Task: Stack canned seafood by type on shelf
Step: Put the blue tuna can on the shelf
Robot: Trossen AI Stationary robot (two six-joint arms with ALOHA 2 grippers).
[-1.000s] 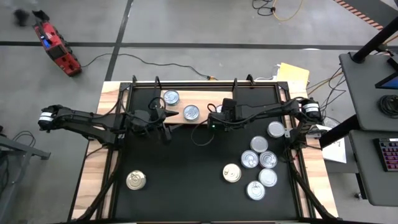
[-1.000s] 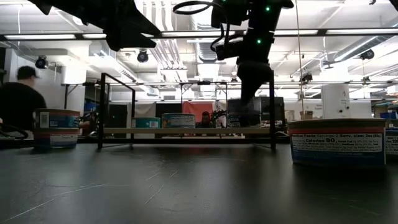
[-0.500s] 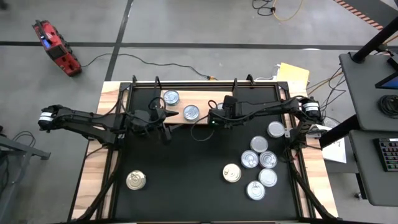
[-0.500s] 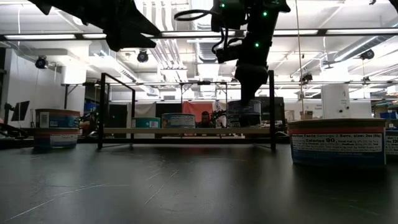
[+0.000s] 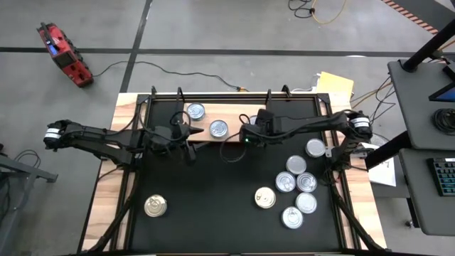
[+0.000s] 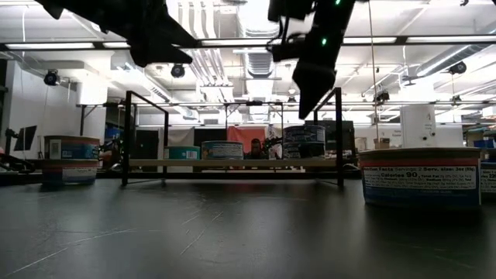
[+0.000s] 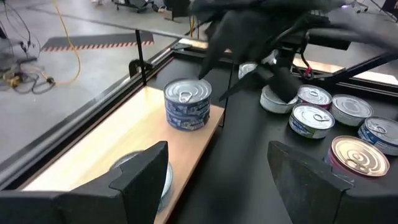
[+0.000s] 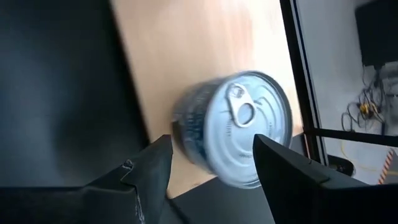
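Right claw (image 8: pixel 208 171) hangs open above a silver-topped tin (image 8: pixel 239 127) on the shelf (image 8: pixel 186 43).

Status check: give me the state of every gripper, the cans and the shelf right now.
Right gripper: open, above a shelf can, empty.
Left gripper: open, empty, over the shelf's left part.
Shelf: holds upright cans.
Silver cans: upright on the table, right side.
Gold can: upright, alone front left.
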